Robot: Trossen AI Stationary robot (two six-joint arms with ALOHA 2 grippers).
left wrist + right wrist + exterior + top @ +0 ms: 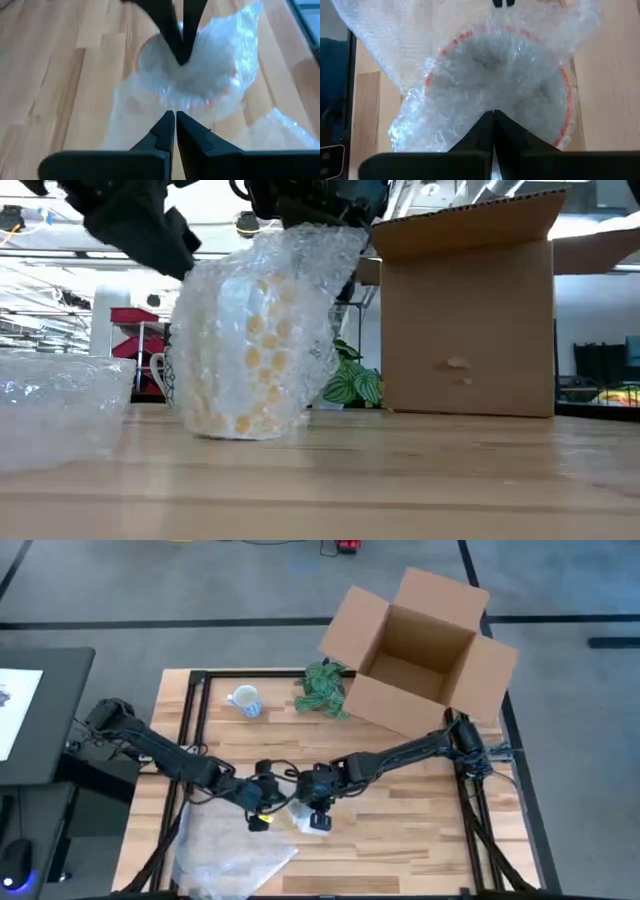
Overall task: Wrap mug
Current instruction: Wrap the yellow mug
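Observation:
A mug with yellow dots and an orange rim stands upright on the table, wrapped in bubble wrap (250, 350) (310, 819). Its mouth (495, 80) is covered by wrap that dips inside. My right gripper (493, 114) (318, 802) is shut above the mouth, pointing down into it. My left gripper (175, 116) (262, 808) is shut just left of the mug, its tips over the wrap beside the rim. A loose flap of wrap (245, 25) sticks up past the rim. My right gripper presses its shut fingertips (181, 55) from above onto the wrap over the mug's mouth (490, 102), and the wrap dips into the opening there. Whether any wrap is pinched between the fingers cannot be told. The mug stands on its base. Whether my left gripper touches the wrap at the rim (172, 102), I cannot tell.
A second sheet of bubble wrap (235, 855) (55, 405) lies at the near left. A white mug (245, 700) stands at the far left, a small plant (322, 690) beside it. An open cardboard box (420, 640) (470, 320) fills the far right.

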